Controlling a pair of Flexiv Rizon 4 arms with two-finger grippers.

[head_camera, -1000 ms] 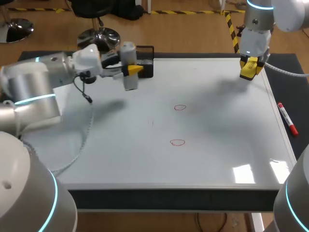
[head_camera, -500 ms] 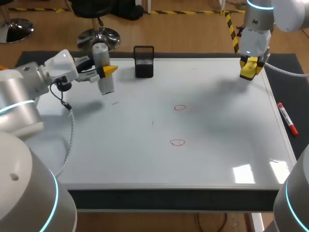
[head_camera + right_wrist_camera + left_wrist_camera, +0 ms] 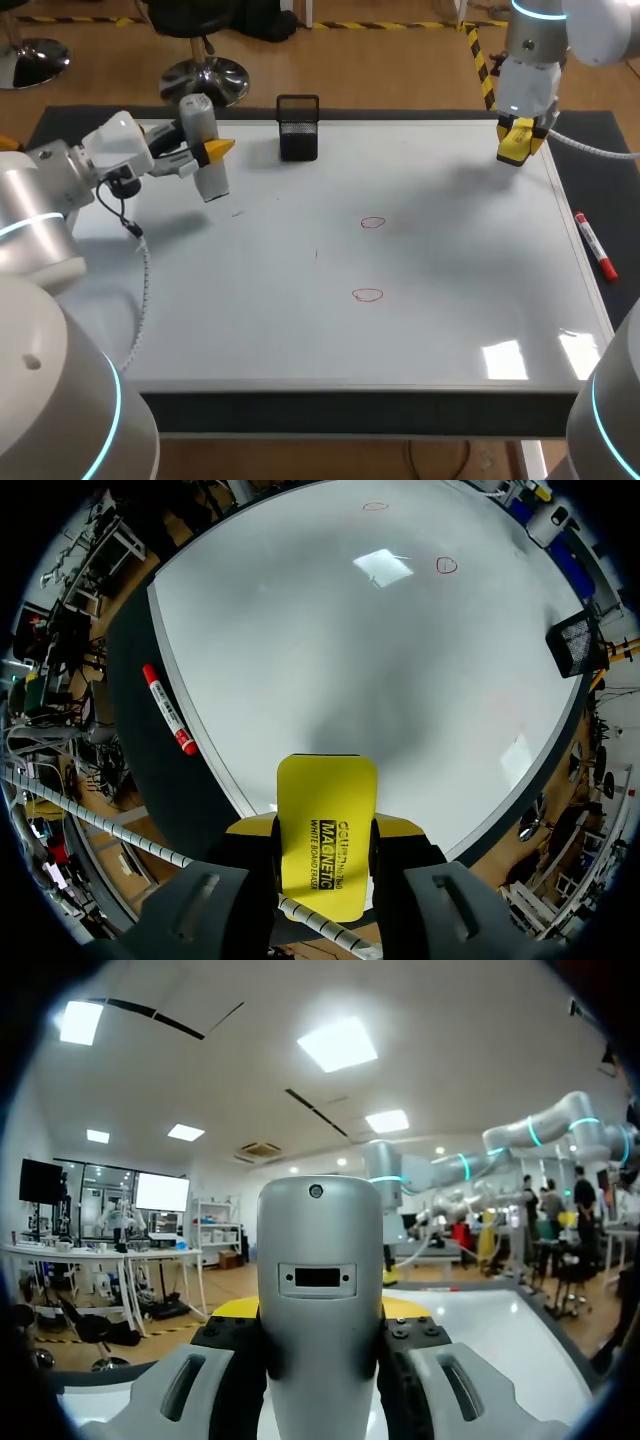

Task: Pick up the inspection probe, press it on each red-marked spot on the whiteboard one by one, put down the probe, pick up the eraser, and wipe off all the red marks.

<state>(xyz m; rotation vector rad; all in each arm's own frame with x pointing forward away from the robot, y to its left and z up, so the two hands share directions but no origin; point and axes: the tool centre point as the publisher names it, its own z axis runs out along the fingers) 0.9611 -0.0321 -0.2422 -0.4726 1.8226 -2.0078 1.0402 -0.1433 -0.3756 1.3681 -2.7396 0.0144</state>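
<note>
Silver-grey and upright, the probe (image 3: 202, 150) is clamped between the fingers of my left gripper (image 3: 208, 152), held over the far-left corner of the whiteboard (image 3: 450, 330). It is well apart from both red marks, the farther (image 3: 373, 222) and the nearer (image 3: 368, 294), which sit around the board's middle. My right gripper (image 3: 519, 140) is closed on the yellow eraser (image 3: 326, 825) over the far-right corner.

With the eraser already in hand, I judge the step to be wiping off the red marks while my left gripper keeps hold of the probe. I would carry the eraser to the marks, lower it until it meets the surface, and only then wipe.

The black mesh holder (image 3: 298, 128) stands at the far edge, near the probe on its right, so I would stay off it. The board's left and far edges are close, leaving little margin. The widest room for moving is toward the middle. A red marker (image 3: 594, 245) lies off the board's right edge.
</note>
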